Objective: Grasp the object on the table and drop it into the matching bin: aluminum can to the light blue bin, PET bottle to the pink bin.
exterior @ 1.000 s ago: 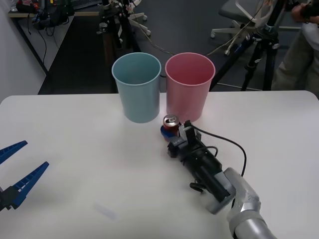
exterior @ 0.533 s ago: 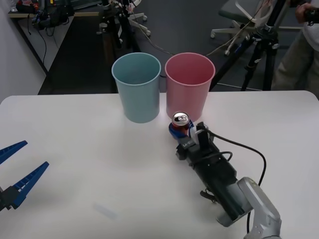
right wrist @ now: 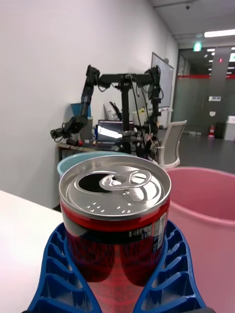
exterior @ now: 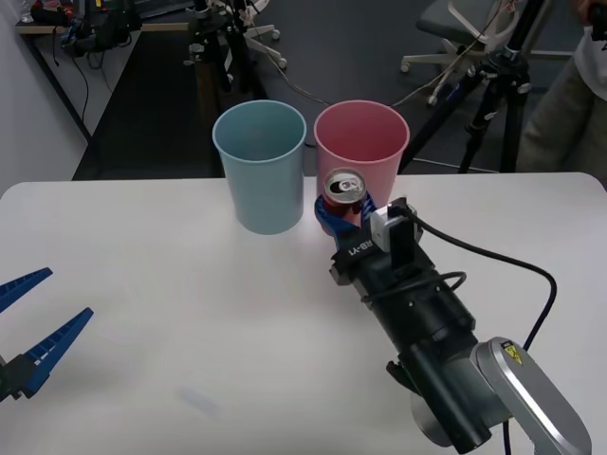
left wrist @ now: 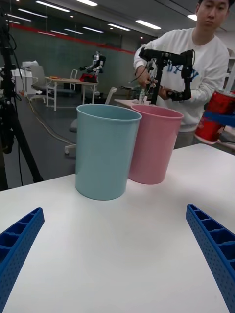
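Observation:
My right gripper (exterior: 339, 212) is shut on the small red aluminum can (exterior: 343, 187) and holds it upright, off the white table (exterior: 171, 284), just before the pink bin (exterior: 365, 142). The light blue bin (exterior: 261, 171) stands beside the pink one, to its left. In the right wrist view the can (right wrist: 116, 215) sits between the blue fingers (right wrist: 54, 264), with the pink bin (right wrist: 205, 220) and the light blue bin's rim (right wrist: 73, 164) behind. My left gripper (exterior: 68, 294) rests open at the table's near left. The left wrist view has both bins (left wrist: 105, 151) (left wrist: 152, 146) and the held can (left wrist: 209, 130).
A black cable (exterior: 512, 261) loops off the right wrist over the table's right side. Behind the table stand black tripods (exterior: 498, 85) and an office chair (exterior: 455, 28). The bins stand close to the table's far edge.
The right gripper has lifted the can off the table and carried it up and toward the pink bin. The left arm has not moved.

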Motion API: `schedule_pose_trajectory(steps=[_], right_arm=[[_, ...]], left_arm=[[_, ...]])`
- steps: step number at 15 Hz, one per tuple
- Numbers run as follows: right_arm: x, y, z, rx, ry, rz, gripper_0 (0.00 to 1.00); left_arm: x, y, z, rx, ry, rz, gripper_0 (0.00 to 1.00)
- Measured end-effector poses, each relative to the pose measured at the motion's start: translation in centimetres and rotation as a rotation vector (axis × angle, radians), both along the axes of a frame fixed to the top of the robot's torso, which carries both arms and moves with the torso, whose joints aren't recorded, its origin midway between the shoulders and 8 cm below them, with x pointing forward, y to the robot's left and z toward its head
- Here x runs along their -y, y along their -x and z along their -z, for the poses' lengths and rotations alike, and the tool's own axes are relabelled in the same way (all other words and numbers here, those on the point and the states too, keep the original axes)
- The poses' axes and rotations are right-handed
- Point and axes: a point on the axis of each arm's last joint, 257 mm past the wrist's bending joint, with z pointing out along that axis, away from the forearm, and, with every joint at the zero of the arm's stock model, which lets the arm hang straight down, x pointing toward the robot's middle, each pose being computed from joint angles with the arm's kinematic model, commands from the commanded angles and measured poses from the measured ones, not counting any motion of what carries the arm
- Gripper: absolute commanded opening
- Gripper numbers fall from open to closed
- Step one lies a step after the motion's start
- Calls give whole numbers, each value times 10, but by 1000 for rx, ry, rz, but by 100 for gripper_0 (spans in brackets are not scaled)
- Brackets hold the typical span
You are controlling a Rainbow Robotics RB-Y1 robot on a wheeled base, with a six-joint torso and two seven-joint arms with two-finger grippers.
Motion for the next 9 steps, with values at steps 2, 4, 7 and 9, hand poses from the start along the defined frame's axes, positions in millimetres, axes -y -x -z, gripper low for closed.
schedule_pose_trajectory(steps=[2, 4, 7, 9], right_arm=[[-4, 9, -30, 43, -8, 7, 0], [-13, 12, -58, 82, -34, -6, 0], [-30, 4, -93, 124, -56, -13, 0], [-44, -4, -113, 134, -64, -7, 0]], left_arm=[[0, 0, 0, 0, 0, 0, 100], [0, 0, 0, 0, 0, 0, 100], [0, 0, 0, 0, 0, 0, 100], [0, 0, 0, 0, 0, 0, 100]])
